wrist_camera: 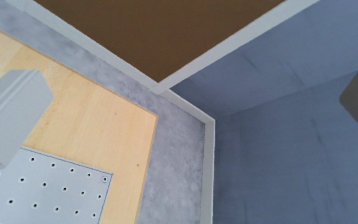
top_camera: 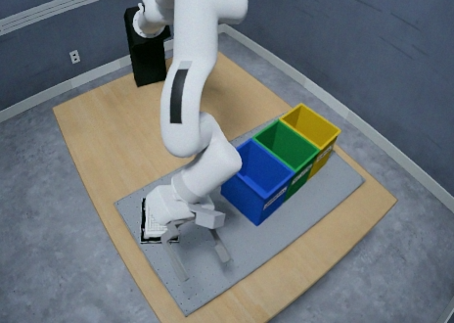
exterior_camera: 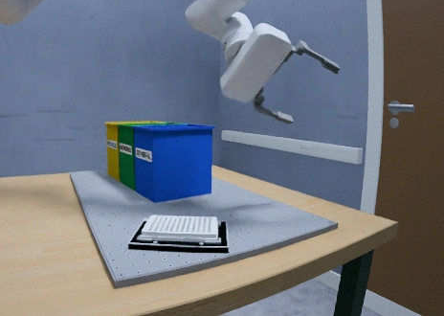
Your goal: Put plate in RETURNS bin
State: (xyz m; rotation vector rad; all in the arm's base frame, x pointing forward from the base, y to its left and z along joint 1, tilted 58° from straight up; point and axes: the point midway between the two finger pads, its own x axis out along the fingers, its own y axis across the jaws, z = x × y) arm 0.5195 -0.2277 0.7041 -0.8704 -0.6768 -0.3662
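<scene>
The white 96-well plate (top_camera: 156, 225) (exterior_camera: 181, 227) sits flat in the black plate nest (top_camera: 143, 223) (exterior_camera: 139, 246). In the top view the arm partly covers it. The green bin (top_camera: 304, 174) (exterior_camera: 126, 167) stands upright between the blue bin (top_camera: 251, 198) (exterior_camera: 182, 167) and the yellow bin (top_camera: 320, 163) (exterior_camera: 113, 162), both also upright. The labels are too blurred to read surely. My gripper (top_camera: 204, 267) (exterior_camera: 312, 94) (wrist_camera: 195, 105) is wide open and empty, tilted, high above the board. The wrist view shows neither plate nor bins.
The three bins stand close together in a row on the grey perforated board (top_camera: 318, 207) (exterior_camera: 277, 232) (wrist_camera: 50, 187), which lies on the wooden table (top_camera: 108, 149) (exterior_camera: 38, 222) (wrist_camera: 95, 125). The blue bin is nearest the nest. Walls and a door (exterior_camera: 411, 174) are beyond the table.
</scene>
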